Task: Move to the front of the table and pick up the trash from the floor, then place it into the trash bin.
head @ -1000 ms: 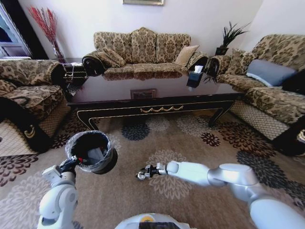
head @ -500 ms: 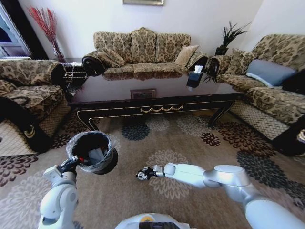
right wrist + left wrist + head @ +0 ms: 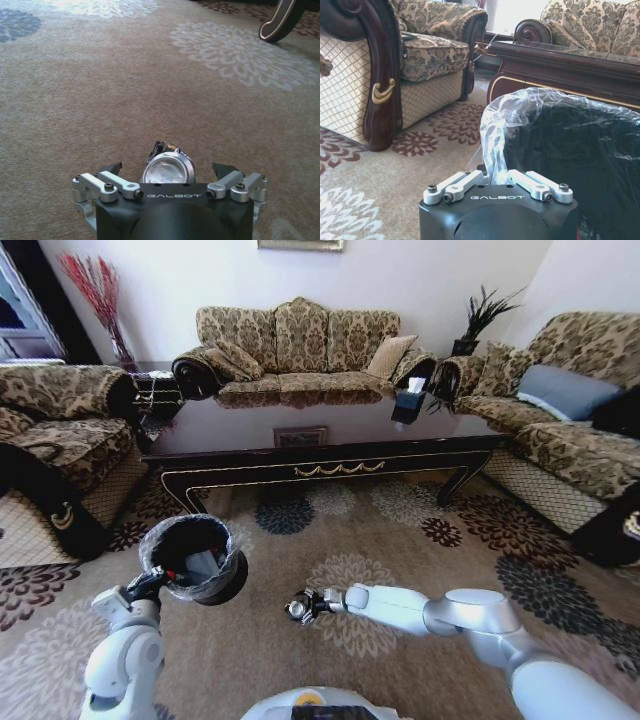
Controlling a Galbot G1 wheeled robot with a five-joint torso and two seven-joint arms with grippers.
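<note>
The trash bin (image 3: 195, 558), black with a greyish bag over its rim, hangs above the floor (image 3: 400, 540) at my left. My left gripper (image 3: 150, 585) is shut on its rim and bag (image 3: 493, 175). Something white with a bit of red lies inside the bin. A small round silvery piece of trash (image 3: 167, 169) sits on the carpet. My right gripper (image 3: 167, 172) is down at it, open, with a finger on each side; in the head view that gripper (image 3: 300, 607) is low in the middle. The dark table (image 3: 340, 468) stands ahead.
Patterned sofas (image 3: 300, 340) ring the table, and an armchair (image 3: 380, 75) with a dark carved arm stands close on the left. A curved table leg (image 3: 280, 20) is beyond the right gripper. Open carpet lies between me and the table.
My right arm has sunk lower and stretched along the carpet, its gripper staying at the silvery piece. The left arm and the bin have barely moved.
</note>
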